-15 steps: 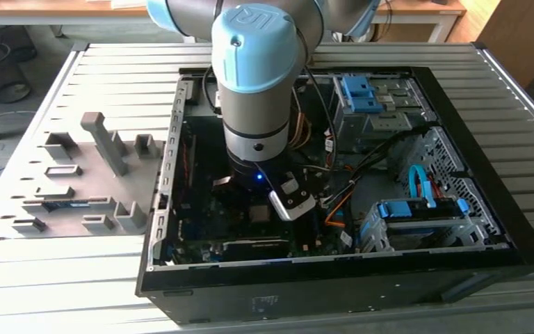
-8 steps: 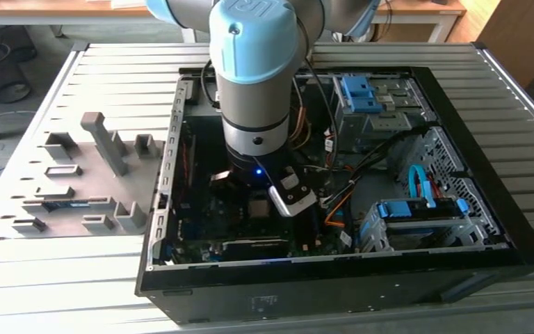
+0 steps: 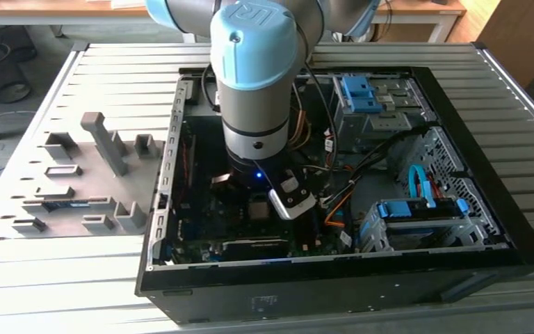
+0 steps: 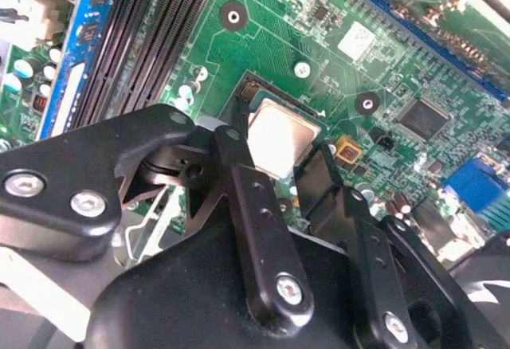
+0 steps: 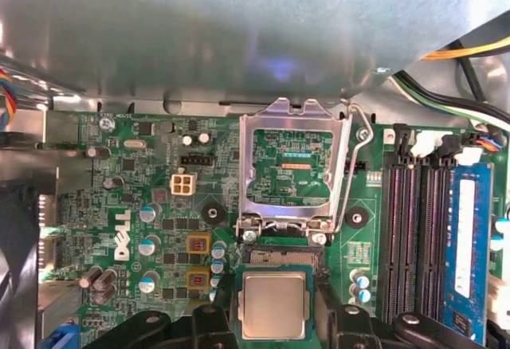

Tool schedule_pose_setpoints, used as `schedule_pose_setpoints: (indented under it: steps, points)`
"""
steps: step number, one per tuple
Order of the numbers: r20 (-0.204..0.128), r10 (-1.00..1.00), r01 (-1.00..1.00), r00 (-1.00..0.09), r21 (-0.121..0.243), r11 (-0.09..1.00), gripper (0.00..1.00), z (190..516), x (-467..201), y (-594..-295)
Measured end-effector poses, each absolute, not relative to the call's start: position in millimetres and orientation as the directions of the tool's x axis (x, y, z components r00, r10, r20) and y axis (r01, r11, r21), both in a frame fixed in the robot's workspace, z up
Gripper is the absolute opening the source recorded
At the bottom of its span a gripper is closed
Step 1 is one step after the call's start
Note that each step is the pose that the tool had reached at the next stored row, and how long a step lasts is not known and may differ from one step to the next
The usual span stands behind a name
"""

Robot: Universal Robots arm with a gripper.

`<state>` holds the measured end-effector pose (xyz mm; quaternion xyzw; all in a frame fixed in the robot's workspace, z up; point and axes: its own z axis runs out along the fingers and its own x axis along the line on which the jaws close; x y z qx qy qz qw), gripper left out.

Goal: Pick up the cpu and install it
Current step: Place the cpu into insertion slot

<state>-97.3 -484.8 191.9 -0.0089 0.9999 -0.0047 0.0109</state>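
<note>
The cpu (image 5: 275,301) is a small square chip with a dull silver top, lying level in or just above the motherboard socket (image 5: 275,258). My gripper (image 5: 275,323) straddles it, with a black finger (image 5: 211,321) against each of two opposite edges. In the second wrist view the cpu (image 4: 280,132) sits between the same fingers (image 4: 231,158) of the gripper (image 4: 275,162). The socket's metal load plate (image 5: 288,166) stands flipped open behind it. In the exterior view the arm reaches down into the open computer case (image 3: 489,209), with the cpu (image 3: 259,208) under the wrist.
Black memory slots and a blue memory stick (image 5: 466,245) lie beside the socket, with the latch lever (image 5: 351,174) between. Cables (image 3: 360,174) and blue-tabbed drive cages (image 3: 360,94) fill the case toward the exterior view's right. Grey fixture blocks (image 3: 91,174) stand outside at its left.
</note>
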Motion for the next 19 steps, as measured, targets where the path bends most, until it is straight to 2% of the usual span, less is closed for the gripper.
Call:
schedule_pose_setpoints:
  steps: [19]
  points:
    - [-0.022,-0.018,-0.018,-1.000,-0.009,1.000,0.48,188.9,-97.1,-484.6]
